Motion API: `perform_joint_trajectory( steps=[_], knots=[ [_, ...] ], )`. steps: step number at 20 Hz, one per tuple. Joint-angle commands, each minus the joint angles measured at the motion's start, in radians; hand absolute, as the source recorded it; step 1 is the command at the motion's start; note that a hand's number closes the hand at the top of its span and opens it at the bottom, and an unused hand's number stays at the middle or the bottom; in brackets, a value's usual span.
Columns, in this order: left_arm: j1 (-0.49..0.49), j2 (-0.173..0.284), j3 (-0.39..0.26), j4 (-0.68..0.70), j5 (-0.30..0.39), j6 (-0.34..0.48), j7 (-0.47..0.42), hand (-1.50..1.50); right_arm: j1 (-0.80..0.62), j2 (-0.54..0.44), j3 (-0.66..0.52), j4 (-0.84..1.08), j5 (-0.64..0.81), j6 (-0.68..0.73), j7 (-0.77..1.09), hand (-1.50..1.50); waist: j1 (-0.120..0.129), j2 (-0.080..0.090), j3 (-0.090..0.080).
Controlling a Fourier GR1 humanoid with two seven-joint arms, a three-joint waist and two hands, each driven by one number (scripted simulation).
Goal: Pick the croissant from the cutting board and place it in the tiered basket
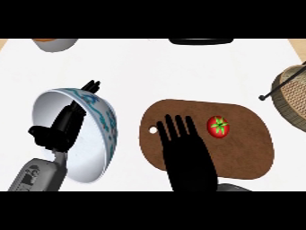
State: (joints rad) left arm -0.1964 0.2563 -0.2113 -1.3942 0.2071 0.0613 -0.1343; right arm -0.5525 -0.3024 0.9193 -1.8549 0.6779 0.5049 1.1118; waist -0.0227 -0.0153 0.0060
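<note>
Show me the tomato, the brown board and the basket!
tomato (218, 126), head view, its red middle.
cutting board (248, 152), head view, bare brown top.
tiered basket (299, 96), head view, woven inside wall.

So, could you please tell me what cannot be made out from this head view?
- Croissant: none visible; the right hand covers part of the cutting board, beside the tomato.
- Tiered basket: cut off by the right edge.
- Left hand: partly behind the bowl.
- Two items at the top edge: cut off.

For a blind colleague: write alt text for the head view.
The right hand hovers flat over a brown cutting board bearing a tomato, no croissant visible. The left hand grips a tilted white-and-blue bowl; a wicker tiered basket stands far right.
</note>
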Motion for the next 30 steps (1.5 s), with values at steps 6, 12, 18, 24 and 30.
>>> perform_joint_trajectory(
  steps=[6, 12, 18, 24, 30],
  knots=[
    [0.076, -0.009, -0.026, 0.021, -0.026, -0.002, 0.041, 0.00, 0.106, 0.037, -0.012, 0.095, 0.131, -0.017, 0.054, -1.50, 0.025, 0.014, -0.006],
    [0.021, -0.037, -0.007, 0.105, -0.034, -0.002, 0.014, 0.00, 0.145, 0.053, -0.090, 0.047, 0.159, 0.084, 0.093, -1.50, 0.009, 0.015, -0.007],
    [0.072, -0.026, 0.012, 0.093, -0.028, -0.027, -0.020, 0.00, 0.230, 0.005, -0.134, 0.076, 0.223, 0.020, -0.027, -1.50, 0.014, 0.016, -0.007],
    [0.056, -0.030, 0.001, 0.011, -0.044, -0.024, 0.054, 0.00, 0.263, 0.050, -0.138, 0.130, 0.284, 0.016, -0.085, -1.50, 0.023, 0.014, -0.006],
    [0.097, -0.012, 0.011, 0.019, -0.046, -0.056, 0.033, 0.00, 0.265, 0.035, -0.214, 0.217, 0.284, -0.079, -0.246, 1.50, 0.029, 0.016, -0.006]
  ],
)
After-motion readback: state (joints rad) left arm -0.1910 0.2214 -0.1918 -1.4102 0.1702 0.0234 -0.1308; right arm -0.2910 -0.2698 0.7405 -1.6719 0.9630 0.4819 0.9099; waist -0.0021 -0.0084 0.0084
